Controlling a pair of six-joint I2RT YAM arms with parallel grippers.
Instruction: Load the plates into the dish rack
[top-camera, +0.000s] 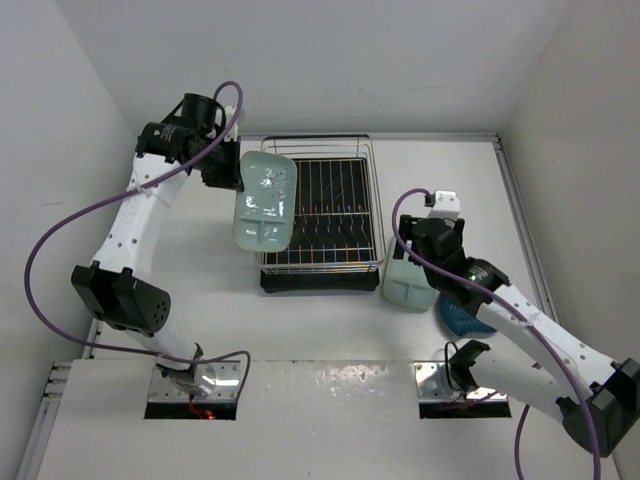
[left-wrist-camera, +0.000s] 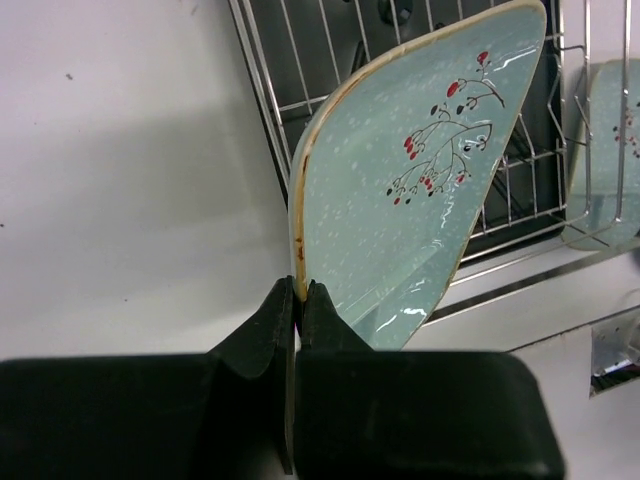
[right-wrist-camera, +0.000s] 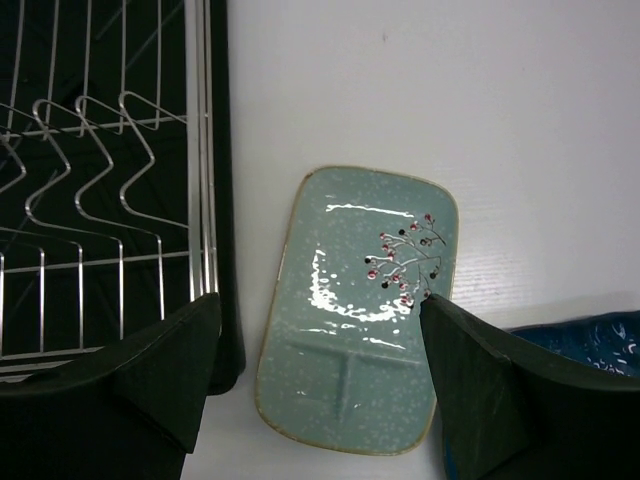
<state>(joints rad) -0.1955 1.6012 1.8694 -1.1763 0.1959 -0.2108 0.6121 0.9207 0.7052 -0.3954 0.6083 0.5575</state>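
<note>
Left arm reaches to the far-left part of the worktop (top-camera: 330, 335). Left gripper (left-wrist-camera: 298, 290) is clamped tight on the rim of a mint plate (left-wrist-camera: 400, 200), with the plate's edge pinched between the two fingers. This plate is off the worktop and tilted, hanging over the left rim of the rack (top-camera: 372, 200). Its decorated face, a red-berry sprig, is turned up toward the overhead camera. Cannot tell whether its far end touches the wires.

The rack is at mid-worktop, close to the far edge: chrome bars over a black tray. No plate stands in the slots that show.

Just off the rack's near-right corner a second mint plate (right-wrist-camera: 355, 320) lies flat on the worktop, face up, with the same berry sprig. It is close beside the tray's edge but apart from it.

Right gripper (right-wrist-camera: 318, 320) hangs over this plate with jaws spread wide, one finger toward the rack side and the other over the plate's right edge. Nothing is held. Cannot tell whether the fingertips touch the plate.

Blue plate (right-wrist-camera: 590, 335) lies toward the right edge of the worktop, just beside the second mint plate and partly hidden under the right arm. Whether the two plates touch cannot be made out.
</note>
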